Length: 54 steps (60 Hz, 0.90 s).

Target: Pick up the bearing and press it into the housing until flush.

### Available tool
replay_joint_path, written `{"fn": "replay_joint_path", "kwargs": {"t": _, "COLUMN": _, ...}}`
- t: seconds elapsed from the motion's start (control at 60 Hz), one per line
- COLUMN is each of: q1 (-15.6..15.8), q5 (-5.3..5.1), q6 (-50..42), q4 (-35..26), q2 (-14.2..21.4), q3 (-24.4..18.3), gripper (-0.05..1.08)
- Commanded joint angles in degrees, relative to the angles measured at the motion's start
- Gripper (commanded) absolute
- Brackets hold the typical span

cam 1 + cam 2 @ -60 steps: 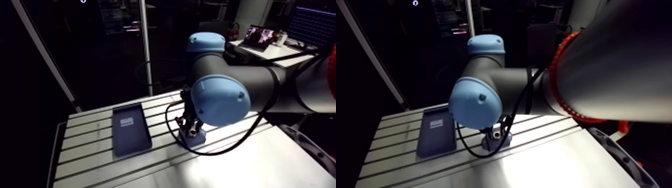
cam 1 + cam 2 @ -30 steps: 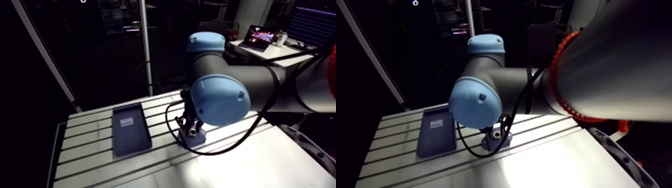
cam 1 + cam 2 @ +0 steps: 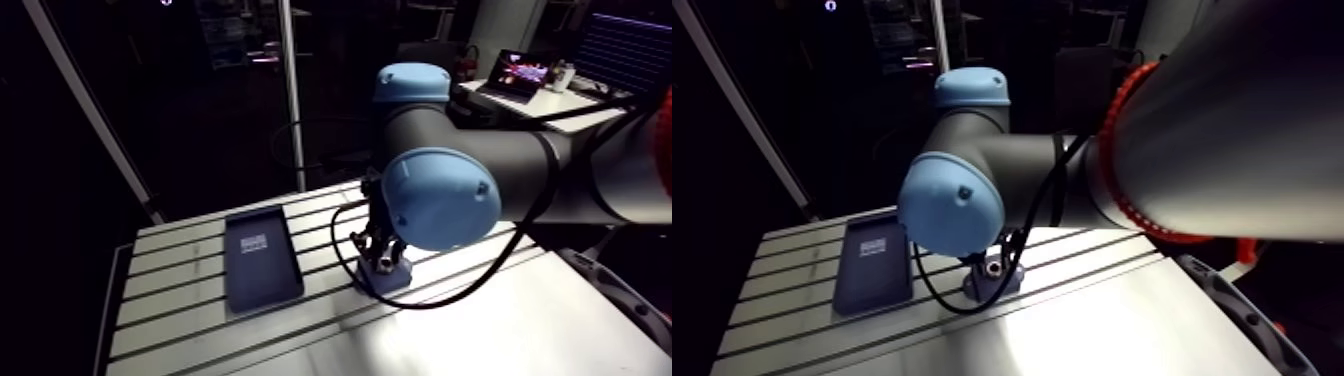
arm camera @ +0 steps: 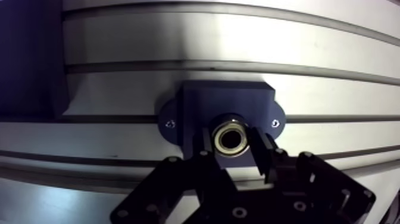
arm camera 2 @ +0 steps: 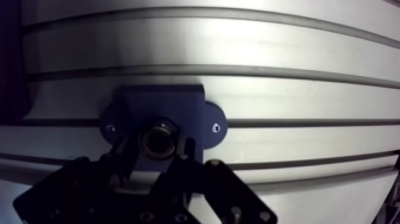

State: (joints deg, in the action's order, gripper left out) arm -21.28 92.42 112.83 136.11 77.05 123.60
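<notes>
The end effector (image 5: 158,150) comes straight down on the housing (image 4: 229,98), a dark blue block with a rounded ear on each side and a small screw (image 4: 274,123) in each ear. The housing sits flat on the desk (image 4: 178,47), a slotted aluminium top, and lies across one of the slots. The bearing (image 4: 232,137), a bright metal ring with a dark hole, is in the housing's round bore, between the two ears. The two black fingers (image 4: 262,156) stand one on each side of the ring, hard against its rim. The end effector is therefore clamped on the bearing, its fingers held apart by the ring's width. The wrist view does not show whether the ring's face is level with the housing's top. In the arm view the end effector hangs upright over the housing, below the arm's big blue joint cap (image 3: 440,198), and its fingers there are too small and dark to read. Well apart from the housing, a dark tray (image 3: 262,260) lies flat on the desk with a pale label (image 3: 255,242) on its floor. An edge of the tray also shows in the wrist view, off to one side of the housing.
</notes>
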Motion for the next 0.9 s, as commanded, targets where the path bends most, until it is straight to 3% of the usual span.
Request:
{"fn": "replay_joint_path", "kwargs": {"t": 0.017, "q1": 0.0, "q5": 0.0, "q6": -0.09, "q4": 0.0, "q2": -0.01, "q3": 0.2, "gripper": 0.62}}
{"fn": "replay_joint_path", "kwargs": {"t": 0.9, "q1": 0.0, "q5": 0.0, "q6": 0.16, "q4": 1.49, "q2": -0.28, "q3": 0.71, "gripper": 0.62}}
